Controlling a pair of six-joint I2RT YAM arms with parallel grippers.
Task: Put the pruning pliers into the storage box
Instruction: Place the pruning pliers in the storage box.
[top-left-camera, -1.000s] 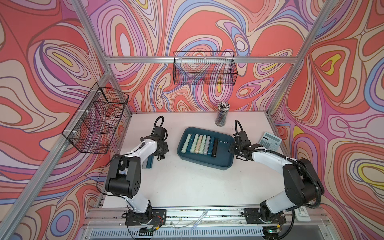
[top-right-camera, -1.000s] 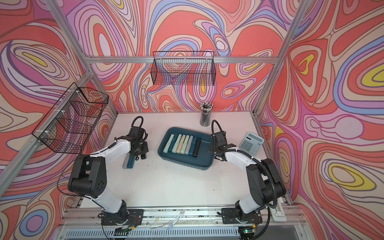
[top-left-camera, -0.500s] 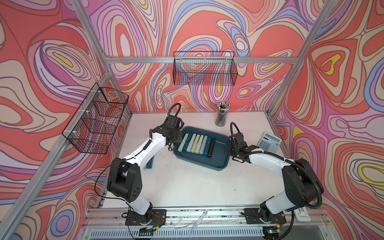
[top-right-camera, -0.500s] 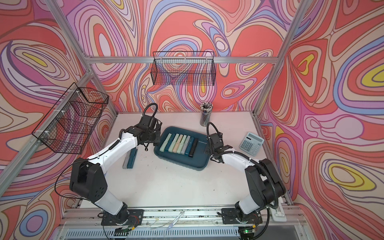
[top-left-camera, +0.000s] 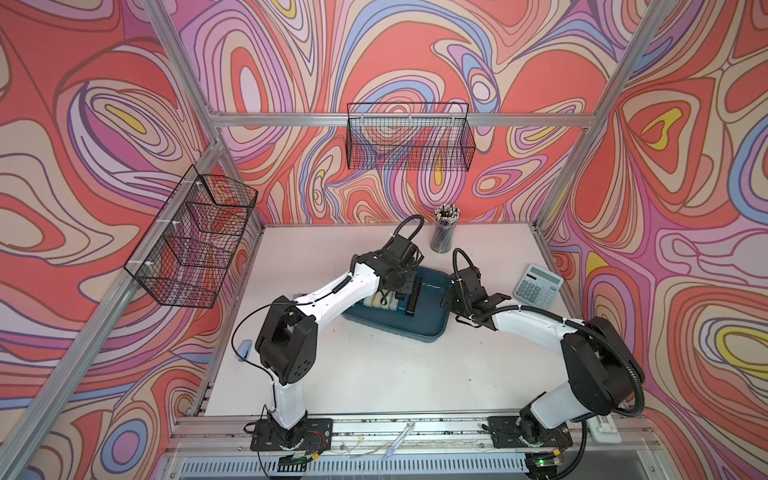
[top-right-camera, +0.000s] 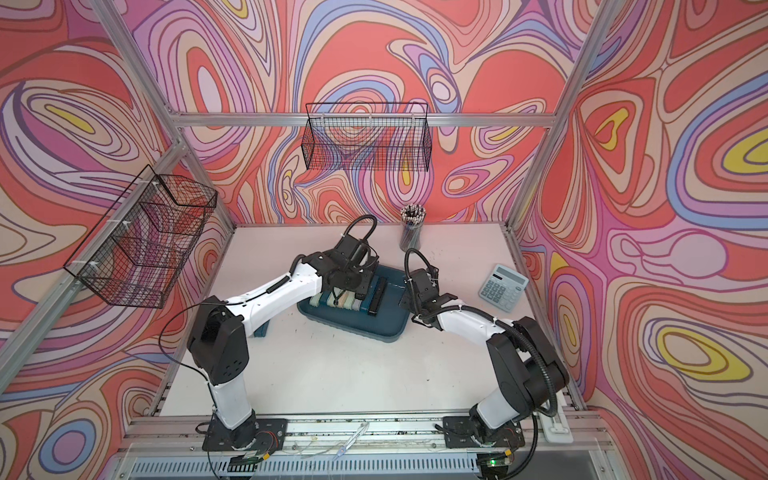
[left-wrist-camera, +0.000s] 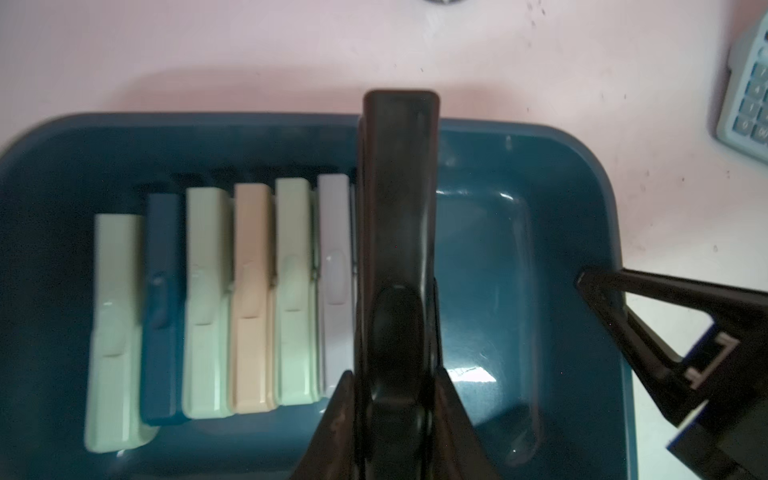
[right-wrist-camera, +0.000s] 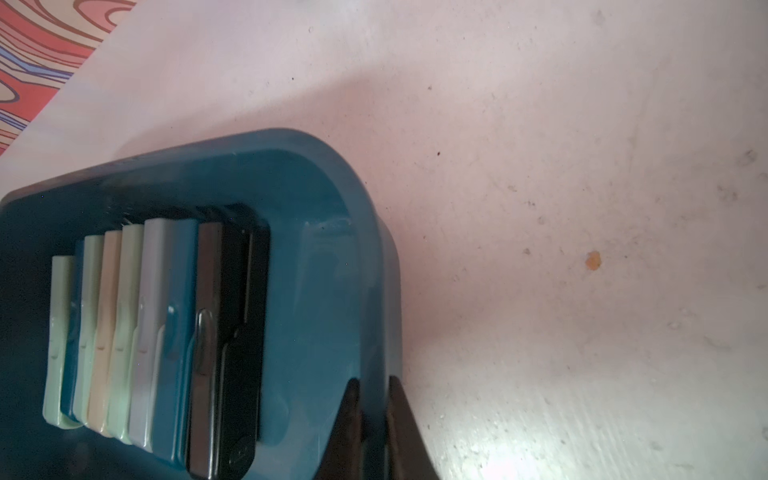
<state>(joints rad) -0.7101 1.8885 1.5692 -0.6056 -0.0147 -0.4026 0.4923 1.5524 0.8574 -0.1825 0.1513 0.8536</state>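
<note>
The storage box (top-left-camera: 432, 318) (top-right-camera: 386, 322) is a dark teal tray in the middle of the table. Several pruning pliers (left-wrist-camera: 249, 299) (right-wrist-camera: 124, 332), mint, blue, beige and grey, lie in a row inside it. My left gripper (left-wrist-camera: 395, 374) (top-left-camera: 399, 291) is over the box, shut on a black pruning pliers (left-wrist-camera: 399, 216) held beside the grey one. My right gripper (right-wrist-camera: 372, 382) (top-left-camera: 451, 301) is shut on the box's right rim (right-wrist-camera: 386, 291). A teal pruning pliers (top-right-camera: 262, 331) lies on the table under the left arm.
A pale blue calculator (top-left-camera: 538, 286) sits at the right of the table, and a cup of pencils (top-left-camera: 444, 232) stands at the back. Black wire baskets hang on the back wall (top-left-camera: 409, 141) and the left wall (top-left-camera: 191, 245).
The left arm has swung from the table's left side to above the box, carrying the black pliers. The right gripper has kept its hold on the rim, and the box has slid slightly left.
</note>
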